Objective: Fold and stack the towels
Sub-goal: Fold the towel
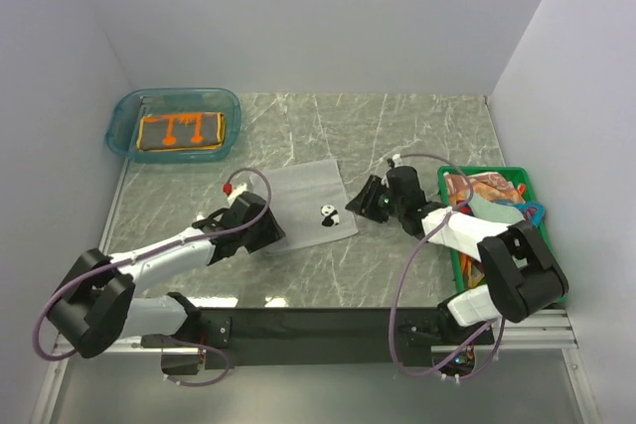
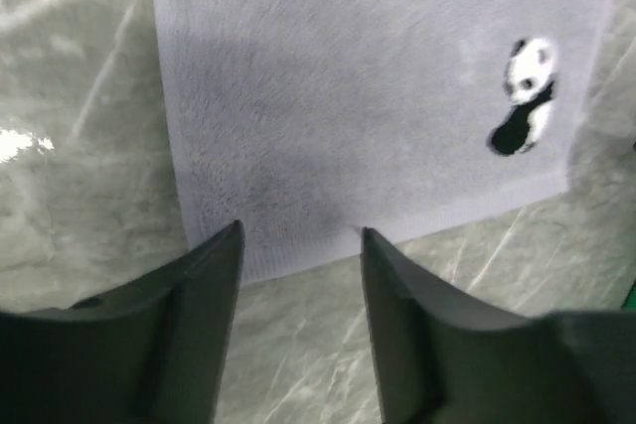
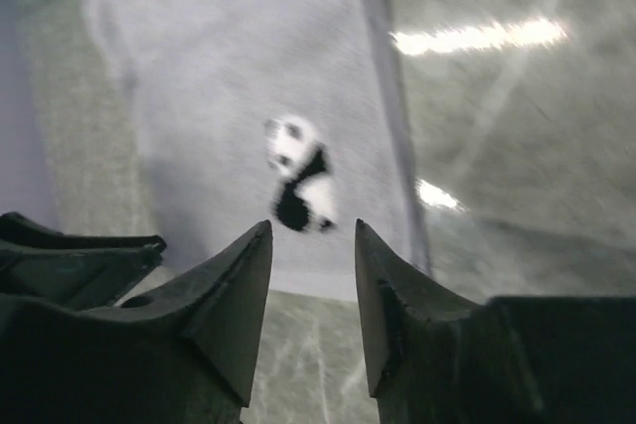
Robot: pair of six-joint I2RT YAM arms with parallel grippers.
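A pale grey-white towel (image 1: 306, 198) with a small panda patch (image 1: 329, 213) lies flat and unfolded on the marble table. My left gripper (image 1: 266, 232) is at its near-left edge and open. In the left wrist view the towel (image 2: 348, 96) has its hem just past the gripper (image 2: 301, 235), with nothing between the fingers. My right gripper (image 1: 360, 202) is at the towel's right edge, also open. In the right wrist view the towel (image 3: 229, 76) and its panda (image 3: 298, 186) lie just ahead of the gripper (image 3: 313, 227). An orange-brown towel (image 1: 181, 131) lies folded in the teal tub (image 1: 119, 128).
A green crate (image 1: 487, 172) at the right edge holds a red patterned towel (image 1: 482, 189) and a pale green towel (image 1: 494, 208), bunched up. White walls close in the table on the left, back and right. A black bar runs along the near edge.
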